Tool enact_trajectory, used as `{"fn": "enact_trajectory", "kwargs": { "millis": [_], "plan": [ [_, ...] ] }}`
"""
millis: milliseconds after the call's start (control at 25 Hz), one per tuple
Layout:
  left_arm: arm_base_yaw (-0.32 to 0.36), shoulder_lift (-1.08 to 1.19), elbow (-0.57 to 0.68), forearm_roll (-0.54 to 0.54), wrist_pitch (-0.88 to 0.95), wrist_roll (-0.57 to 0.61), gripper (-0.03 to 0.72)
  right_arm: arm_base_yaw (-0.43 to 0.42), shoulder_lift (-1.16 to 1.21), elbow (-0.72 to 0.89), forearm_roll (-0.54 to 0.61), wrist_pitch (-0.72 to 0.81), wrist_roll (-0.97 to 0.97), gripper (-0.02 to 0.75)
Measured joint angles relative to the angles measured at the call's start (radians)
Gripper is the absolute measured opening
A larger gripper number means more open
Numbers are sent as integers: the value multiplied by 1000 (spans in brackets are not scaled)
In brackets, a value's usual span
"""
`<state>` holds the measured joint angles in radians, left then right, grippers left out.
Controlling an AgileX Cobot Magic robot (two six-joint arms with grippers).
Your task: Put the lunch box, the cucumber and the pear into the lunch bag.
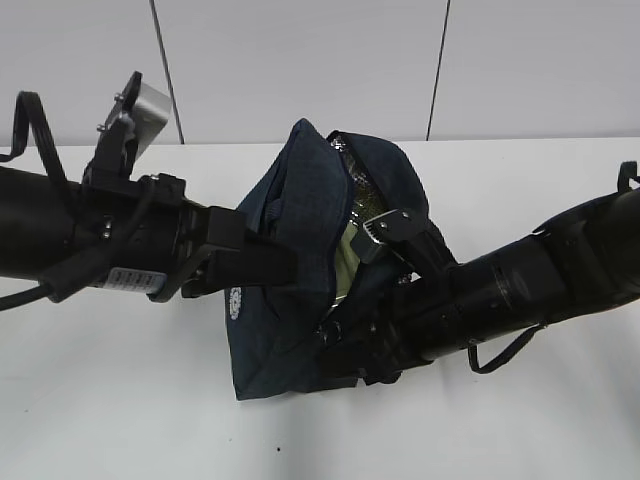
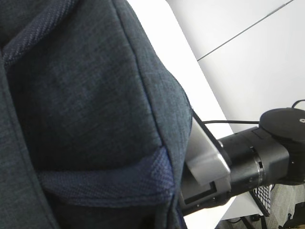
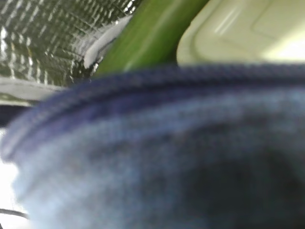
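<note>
Slanting cucumber (image 3: 147,36) beside lunch box (image 3: 243,33).

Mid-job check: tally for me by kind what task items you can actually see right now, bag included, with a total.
Lunch bag: 1, held up and open on the table
Lunch box: 1, pale lid visible inside the bag
Cucumber: 1, inside the bag beside the box
Pear: 0 visible in any view; it may be hidden
Total seen: 3

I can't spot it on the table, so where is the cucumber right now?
The cucumber is inside the lunch bag, in the right wrist view lying beside the lunch box against the silver lining.
</note>
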<state>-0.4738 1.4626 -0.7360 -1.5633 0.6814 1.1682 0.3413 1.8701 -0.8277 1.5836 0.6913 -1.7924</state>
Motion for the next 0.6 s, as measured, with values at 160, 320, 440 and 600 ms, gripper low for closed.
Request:
{"fn": "enact_trajectory", "kwargs": {
  "millis": [160, 320, 440, 600],
  "plan": [
    [0, 0, 0, 2, 0, 0, -15, 0, 0, 0, -13, 4, 0, 218],
    [0, 0, 0, 3, -2, 0, -15, 0, 0, 0, -29, 4, 2, 5],
    [0, 0, 0, 4, -3, 0, -15, 0, 0, 0, -31, 4, 4, 5],
    [0, 0, 0, 6, -3, 0, -15, 0, 0, 0, -34, 4, 5, 5]
  ]
}}
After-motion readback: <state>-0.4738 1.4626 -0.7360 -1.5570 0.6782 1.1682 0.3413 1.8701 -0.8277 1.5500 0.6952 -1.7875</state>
